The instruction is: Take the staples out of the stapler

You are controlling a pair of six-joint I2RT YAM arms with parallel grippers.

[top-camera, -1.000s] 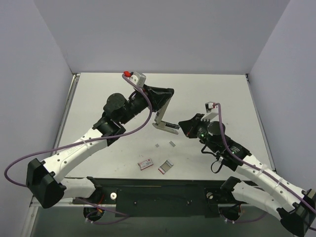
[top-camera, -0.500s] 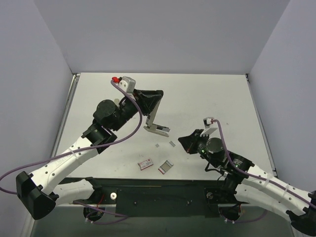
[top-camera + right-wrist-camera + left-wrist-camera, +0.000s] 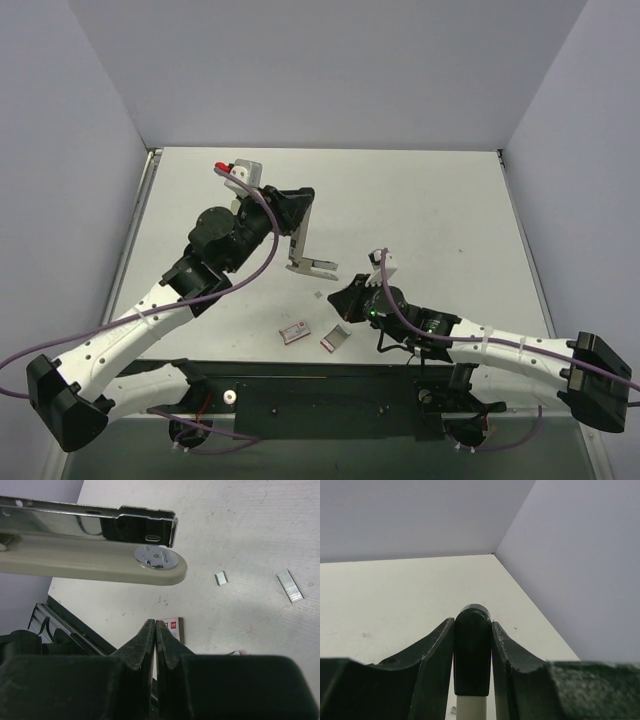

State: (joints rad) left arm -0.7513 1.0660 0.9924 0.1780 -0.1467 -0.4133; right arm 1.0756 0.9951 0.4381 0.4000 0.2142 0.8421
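The stapler (image 3: pixel 305 262) hangs open in an L shape above the table. My left gripper (image 3: pixel 297 218) is shut on its black end (image 3: pixel 472 650), with the beige body (image 3: pixel 470 707) below. In the right wrist view its beige base and chrome magazine (image 3: pixel 90 522) cross the top. Two short strips of staples (image 3: pixel 220 577) (image 3: pixel 290 586) lie on the table; one shows in the top view (image 3: pixel 318 294). My right gripper (image 3: pixel 340 300) is shut and empty, low over the table just below the stapler's free end; its tips (image 3: pixel 155 625) are closed together.
A small red-and-white box (image 3: pixel 293 332) and a small grey box (image 3: pixel 335 337) lie near the table's front edge (image 3: pixel 300 358). The red-and-white box also shows just behind my right fingertips (image 3: pixel 172 629). Walls close the table on three sides.
My left arm has carried the stapler left and a little nearer. My right arm has swung left and down toward the front, its gripper now by the staples under the stapler's end.
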